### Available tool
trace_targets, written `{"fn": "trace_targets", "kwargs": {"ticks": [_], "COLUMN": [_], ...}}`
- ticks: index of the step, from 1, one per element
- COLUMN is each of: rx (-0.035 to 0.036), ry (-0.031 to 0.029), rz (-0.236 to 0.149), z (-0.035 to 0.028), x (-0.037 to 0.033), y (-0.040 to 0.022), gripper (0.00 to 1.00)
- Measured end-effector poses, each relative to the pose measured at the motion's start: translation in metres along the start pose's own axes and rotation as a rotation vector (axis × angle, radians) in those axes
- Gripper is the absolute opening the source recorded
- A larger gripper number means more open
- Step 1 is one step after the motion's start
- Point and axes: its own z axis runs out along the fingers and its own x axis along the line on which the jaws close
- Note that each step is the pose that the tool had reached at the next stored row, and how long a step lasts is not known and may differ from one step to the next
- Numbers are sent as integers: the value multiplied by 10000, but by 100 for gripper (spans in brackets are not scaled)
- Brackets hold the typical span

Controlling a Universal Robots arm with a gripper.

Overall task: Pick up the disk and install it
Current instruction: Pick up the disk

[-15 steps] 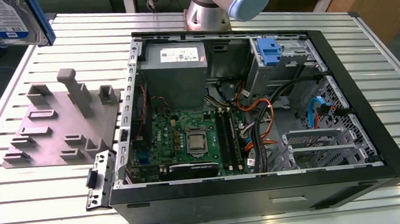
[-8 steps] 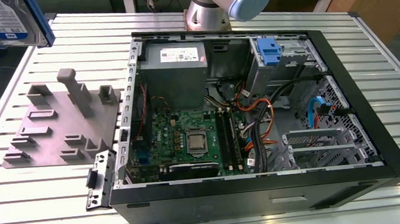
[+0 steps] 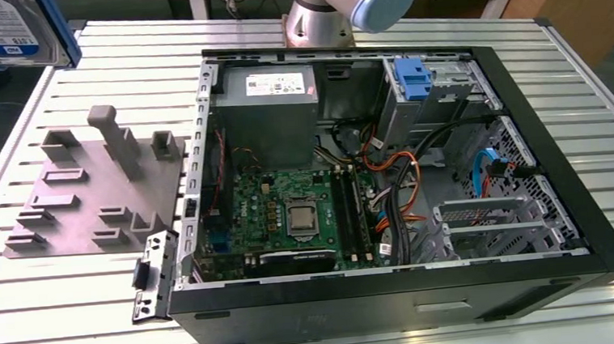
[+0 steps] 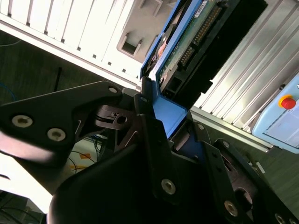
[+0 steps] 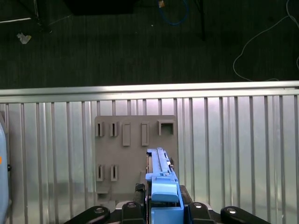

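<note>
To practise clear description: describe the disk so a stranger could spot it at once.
Find the open computer case on the slatted table. At the exterior view's upper left corner, the gripper holds the disk aloft. Unlike the small blue latch inside the case, it has a silver body with a blue-and-white label.

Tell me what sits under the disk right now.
In the first wrist view the disk, clamped in the tool, hangs over the grey slotted plate on the ribbed table. The disk covers part of the plate.
</note>
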Motion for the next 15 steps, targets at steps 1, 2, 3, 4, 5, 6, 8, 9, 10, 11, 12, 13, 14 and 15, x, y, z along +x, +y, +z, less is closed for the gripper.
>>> {"fn": "trace_targets", "kwargs": {"ticks": [1,2,3,4,5,6,8,9,10,11,12,13,14,15], "rx": [0,1,1,0,1,1,1,0,0,1,0,0,1,1], "ry": [0,0,0,0,0,0,0,1,0,0,0,0,-1,-1], "rz": [1,1,-1,-2,-1,0,0,0,0,-1,0,-1,0,-1], "z": [0,1,1,1,2,2,3,2,3,3,4,4,5,5], "x": [1,2,3,2,2,1,-1,-1,-2,-2,-3,-3,-3,-4], "y": [0,-1,-8,-17,-28,-40,-70,-84,-95,-105,-114,-123,-131,-140], "gripper": [37,37,37,37,37,37,37,37,37,37,37,37,37,37]}}
